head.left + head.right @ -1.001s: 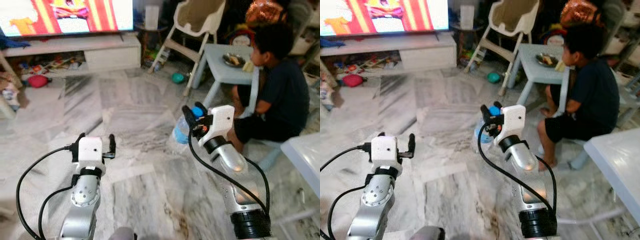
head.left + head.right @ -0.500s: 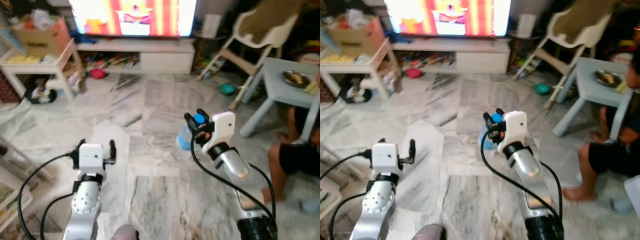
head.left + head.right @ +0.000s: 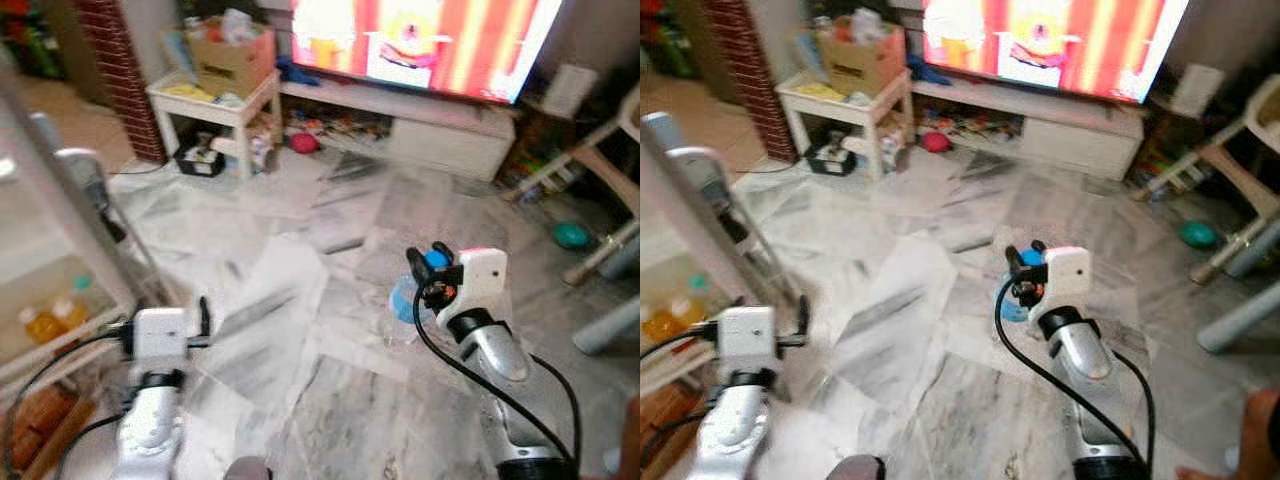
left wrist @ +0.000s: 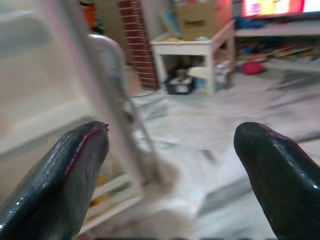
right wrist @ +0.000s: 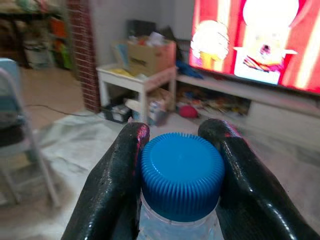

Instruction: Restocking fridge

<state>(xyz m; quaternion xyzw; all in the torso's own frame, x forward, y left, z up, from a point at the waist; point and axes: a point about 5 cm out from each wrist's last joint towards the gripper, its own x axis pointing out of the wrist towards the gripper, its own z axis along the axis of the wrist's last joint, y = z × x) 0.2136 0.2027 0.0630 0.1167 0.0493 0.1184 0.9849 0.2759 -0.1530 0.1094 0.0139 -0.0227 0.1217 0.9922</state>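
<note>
My right gripper (image 3: 430, 266) is shut on the blue cap of a clear water bottle (image 3: 404, 299), held upright above the marble floor. In the right wrist view both black fingers (image 5: 116, 185) press the cap's sides. My left gripper (image 3: 165, 316) is open and holds nothing, low at the left. Beside it stands an open white fridge (image 3: 55, 195); a low shelf there carries orange juice bottles (image 3: 41, 325). The left wrist view shows the fridge's pale edge (image 4: 75, 50) between the spread fingers (image 4: 65, 170).
A lit TV (image 3: 430, 40) stands on a white bench (image 3: 450, 130) at the back. A white side table (image 3: 215, 100) with a cardboard box (image 3: 228, 55) is back left. A green ball (image 3: 571, 235) and pale furniture legs (image 3: 605, 325) lie right. Marble floor (image 3: 300, 290) is open ahead.
The whole view has swung left: the seated person and blue table have mostly left the picture, and the fridge and side table have come in. Both grippers have moved and turned.
</note>
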